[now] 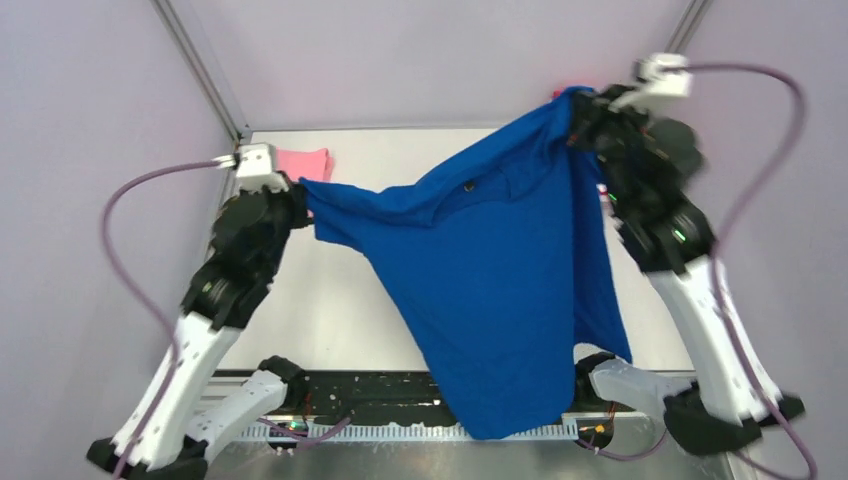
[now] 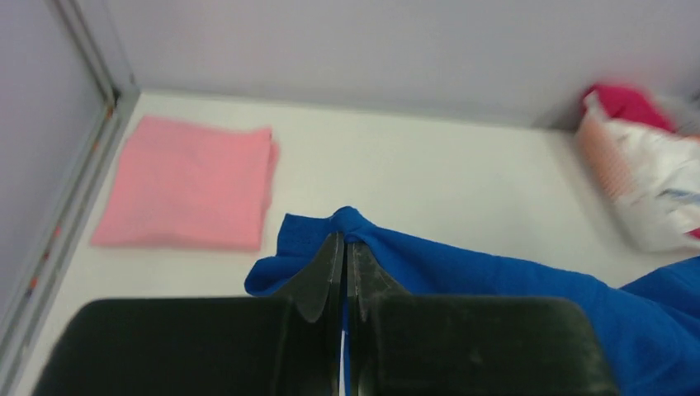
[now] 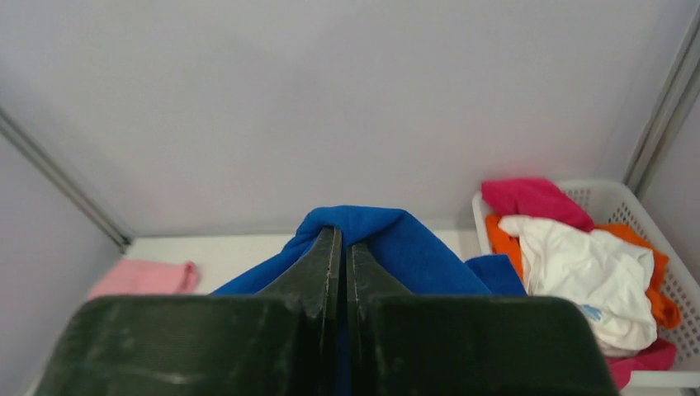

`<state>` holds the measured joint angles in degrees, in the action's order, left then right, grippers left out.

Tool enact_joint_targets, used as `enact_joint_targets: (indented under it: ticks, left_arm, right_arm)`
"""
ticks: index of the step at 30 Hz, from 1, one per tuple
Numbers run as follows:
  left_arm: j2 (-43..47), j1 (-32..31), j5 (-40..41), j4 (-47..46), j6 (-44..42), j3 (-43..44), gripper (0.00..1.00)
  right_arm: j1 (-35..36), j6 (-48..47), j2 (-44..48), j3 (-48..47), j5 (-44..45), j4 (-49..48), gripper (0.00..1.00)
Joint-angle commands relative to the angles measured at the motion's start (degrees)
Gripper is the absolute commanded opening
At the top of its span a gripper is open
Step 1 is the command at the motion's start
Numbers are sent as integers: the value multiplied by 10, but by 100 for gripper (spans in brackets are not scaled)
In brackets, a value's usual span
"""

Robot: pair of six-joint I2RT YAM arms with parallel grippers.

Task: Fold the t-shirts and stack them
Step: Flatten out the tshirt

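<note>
A royal-blue t-shirt point(image 1: 490, 270) hangs in the air between both arms, its body drooping down over the near table edge. My left gripper point(image 1: 305, 200) is shut on one bunched corner of it point(image 2: 351, 223), low on the left. The right gripper point(image 1: 580, 115) is shut on another bunch of the blue cloth point(image 3: 363, 223), held higher at the back right. A folded light-pink t-shirt point(image 2: 190, 181) lies flat at the back left of the table point(image 2: 413, 173), also seen as pink cloth point(image 1: 303, 163) behind the left wrist.
A white slatted basket point(image 3: 615, 198) at the back right holds magenta point(image 3: 532, 198), orange point(image 3: 499, 235) and white point(image 3: 586, 268) t-shirts. Grey walls and a metal frame post point(image 1: 200, 70) close in the table. Cables loop beside both arms.
</note>
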<state>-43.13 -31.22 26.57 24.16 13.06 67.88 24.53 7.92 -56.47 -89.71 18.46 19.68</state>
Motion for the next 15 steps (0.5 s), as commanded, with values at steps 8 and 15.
enact_joint_targets:
  ticks: [8, 15]
  left_arm:
    - [-379, 208, -261, 91, 116, -82, 0]
    - [-412, 235, -292, 97, 117, -19, 99]
  right_arm:
    - [-37, 5, -550, -160, -47, -60, 8]
    - [-37, 15, -657, -305, -56, 7, 90]
